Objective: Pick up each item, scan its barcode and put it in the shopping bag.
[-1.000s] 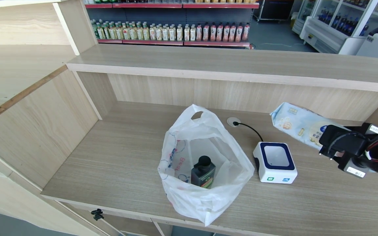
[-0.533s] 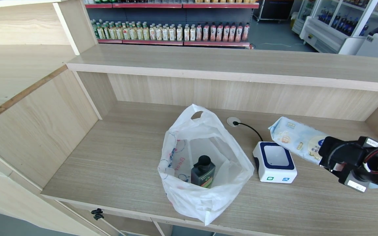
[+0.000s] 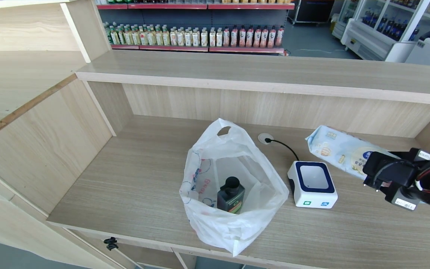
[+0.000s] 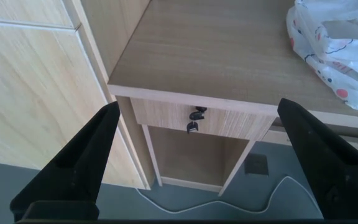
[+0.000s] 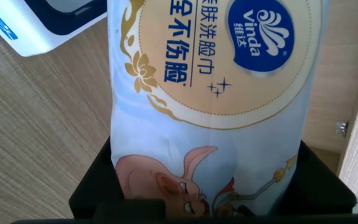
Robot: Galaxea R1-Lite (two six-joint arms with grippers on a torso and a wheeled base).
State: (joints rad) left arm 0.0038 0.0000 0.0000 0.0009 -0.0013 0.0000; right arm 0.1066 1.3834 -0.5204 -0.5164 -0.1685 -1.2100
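Note:
A pale blue tissue pack (image 3: pixel 336 149) hangs tilted above the counter, just right of and behind the white barcode scanner (image 3: pixel 312 185) with its dark blue window frame. My right gripper (image 3: pixel 377 172) is shut on the pack's near end; the right wrist view has the pack (image 5: pixel 210 87) between both fingers, with a corner of the scanner (image 5: pixel 36 25) past it. The white shopping bag (image 3: pixel 203 175) stands open at the counter's middle, a dark bottle (image 3: pixel 231 195) upright inside. My left gripper (image 4: pixel 197 165) is open, hanging low off the counter's front left corner, with an edge of the bag (image 4: pixel 337 43) ahead of it.
A black cable runs from the scanner to a round grommet (image 3: pixel 265 139) in the wooden counter (image 3: pixel 140 179). A raised ledge (image 3: pixel 259 74) backs the counter and a wood side wall (image 3: pixel 50 149) closes its left. A drawer lock (image 4: pixel 196 118) sits under the front edge.
My right gripper dipped with the tissue pack toward the counter beside the scanner, then rose again a little. Bag, bottle and scanner stayed put.

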